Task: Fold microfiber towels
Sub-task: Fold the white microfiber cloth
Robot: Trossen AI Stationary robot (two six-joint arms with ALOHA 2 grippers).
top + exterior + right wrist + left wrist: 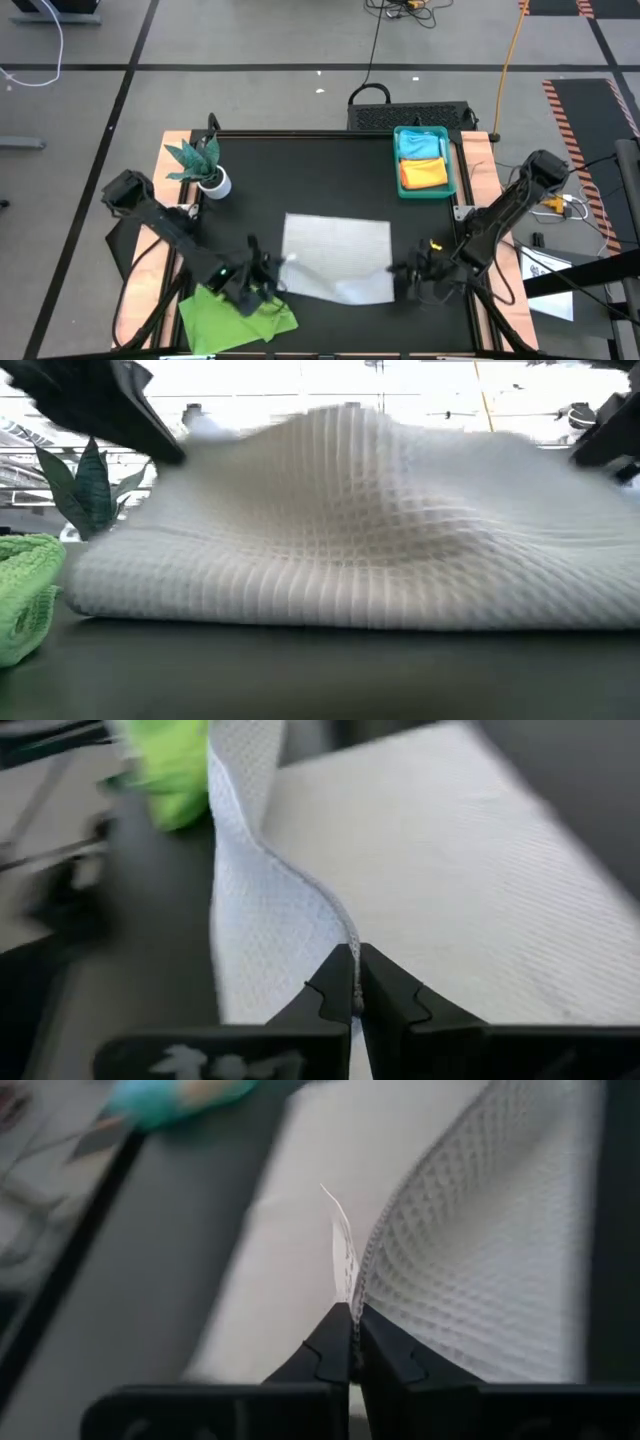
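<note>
Pinched at both near corners: white-grey waffle-weave microfiber towel [338,258], lying mid-counter on the black counter [300,170], near edge raised so a fold can be carried away from the front. At the near-left corner, left tool [268,275], fingers pressed together on the cloth's thin edge, seen end-on in its wrist view as a hem standing up between the tips [350,1342]. At the near-right corner, right tool [412,272], likewise clamped on the hem, the fabric rising in a wavy ridge from the pinch [352,982]. Matched grips at matching corners, judged a way of keeping the lifted edge straight and level for a clean half fold. From counter height, a humped mid-section between the two grips, sagging where nothing supports it. Just left of the left tool, crumpled lime-green microfiber towel [238,313], unfolded, apparently waiting its turn at the front corner. Farther back on the left, small green plant in a white pot [203,165], clear of the work. Farthest, at the back right, teal plastic tray [453,160] holding a folded pale blue towel [421,146] and a folded orange towel [423,174], probably parked there as finished.
</note>
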